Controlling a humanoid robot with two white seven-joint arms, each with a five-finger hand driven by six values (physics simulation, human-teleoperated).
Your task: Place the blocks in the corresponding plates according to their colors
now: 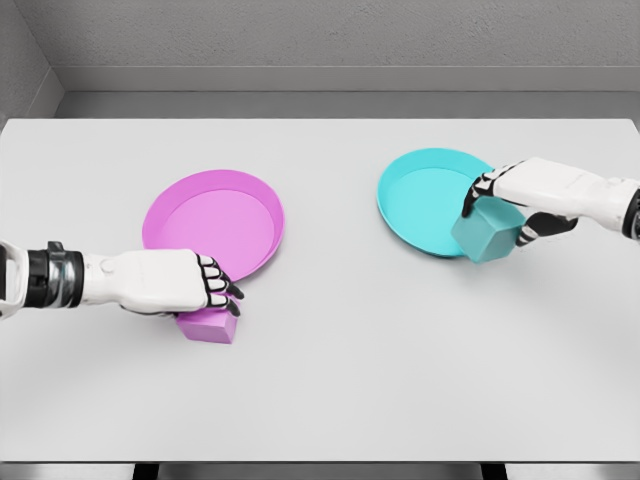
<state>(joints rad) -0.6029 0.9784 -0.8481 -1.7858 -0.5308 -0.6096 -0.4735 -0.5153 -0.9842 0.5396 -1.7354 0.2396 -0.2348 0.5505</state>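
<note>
Two blocks gripped: my left hand (185, 282) closed on pink block (210, 326), on table beside pink plate (212, 222) near rim; right hand (520, 200) closed on teal block (487, 236) at teal plate (425, 200) rim. Lift clear of rims, release over centres.

We see a white table (330, 390) carrying a pink plate (165, 225) at left, a cyan plate (410, 195) at right, and a pink block (210, 326) just before the pink plate.
</note>
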